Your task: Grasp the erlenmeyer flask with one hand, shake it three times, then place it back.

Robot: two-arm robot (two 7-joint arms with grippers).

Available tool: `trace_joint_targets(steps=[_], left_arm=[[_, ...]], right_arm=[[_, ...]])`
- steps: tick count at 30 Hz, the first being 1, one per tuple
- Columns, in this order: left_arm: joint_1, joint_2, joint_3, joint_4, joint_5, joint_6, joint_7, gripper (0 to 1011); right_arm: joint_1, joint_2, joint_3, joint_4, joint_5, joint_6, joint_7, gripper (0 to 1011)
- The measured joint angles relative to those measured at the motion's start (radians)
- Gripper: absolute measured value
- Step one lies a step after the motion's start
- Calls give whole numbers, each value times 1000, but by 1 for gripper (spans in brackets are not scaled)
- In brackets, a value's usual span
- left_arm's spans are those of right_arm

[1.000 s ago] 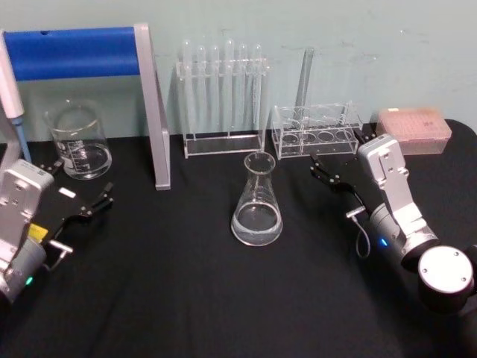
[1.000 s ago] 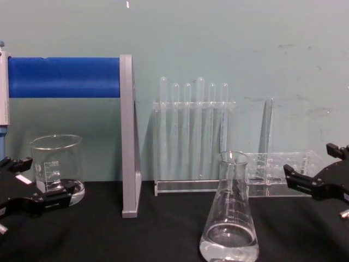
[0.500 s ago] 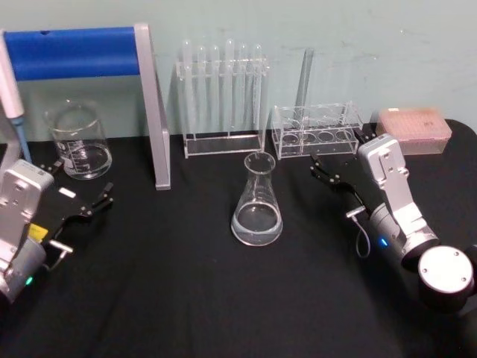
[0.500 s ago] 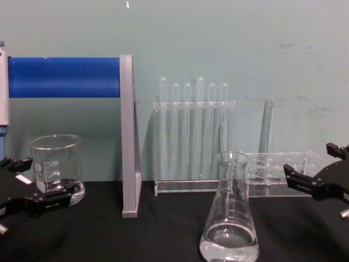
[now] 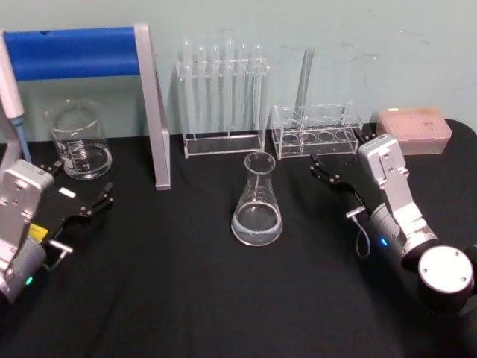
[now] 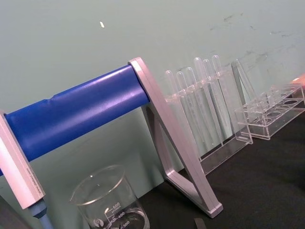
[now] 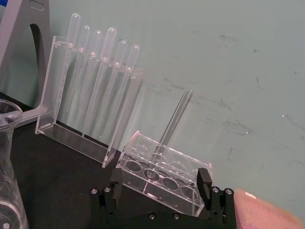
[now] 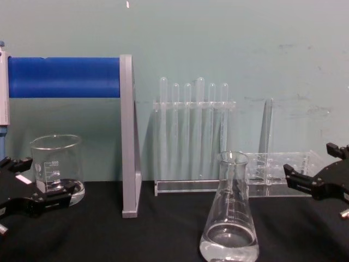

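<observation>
The erlenmeyer flask (image 5: 257, 201) is clear glass and stands upright on the black table near the middle, with a little clear liquid in its base (image 8: 230, 218). Its rim shows at the edge of the right wrist view (image 7: 7, 143). My right gripper (image 5: 337, 158) hovers open to the flask's right, apart from it, in front of the small rack (image 8: 308, 164); both fingertips (image 7: 114, 175) show with nothing between them. My left gripper (image 5: 78, 183) hovers open at the far left, by the beaker (image 8: 46, 177).
A glass beaker (image 5: 78, 145) stands at the back left under a blue bar (image 5: 74, 52) on a grey frame (image 5: 153, 112). Behind the flask are a tall test tube rack (image 5: 222, 97) and a low rack (image 5: 317, 130) holding one tube. A pink box (image 5: 414, 130) lies at the back right.
</observation>
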Motion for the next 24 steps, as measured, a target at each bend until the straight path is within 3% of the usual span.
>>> trace_joint_targets(steps=[24], left_arm=[[0,0,0,0,0,0,0,1001]], right_arm=[[0,0,0,0,1,0,0,1000]])
